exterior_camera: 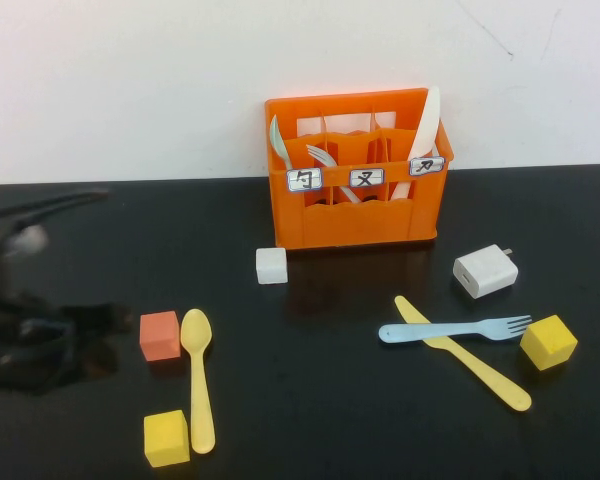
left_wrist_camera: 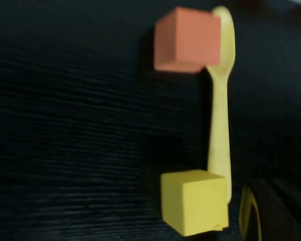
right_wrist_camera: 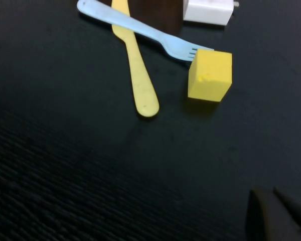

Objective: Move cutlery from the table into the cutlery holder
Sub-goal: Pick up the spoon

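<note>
On the left side of the table the left gripper (exterior_camera: 75,340) sits blurred, can't tell its state. The spoon (exterior_camera: 197,375) lies just to its right, long axis running front to back, so I'd guess left arm goes first. Orange cutlery holder (exterior_camera: 380,215) stands at the back middle. Knife (exterior_camera: 462,352) and fork (exterior_camera: 452,329) lie crossed on the right. Right gripper (right_wrist_camera: 276,216) barely shows, state unclear. One spoon, knife, fork; four cubes.

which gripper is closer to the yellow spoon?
Left. The left gripper sits just left of the spoon, beyond the red cube; the right gripper is out of the high view.
</note>
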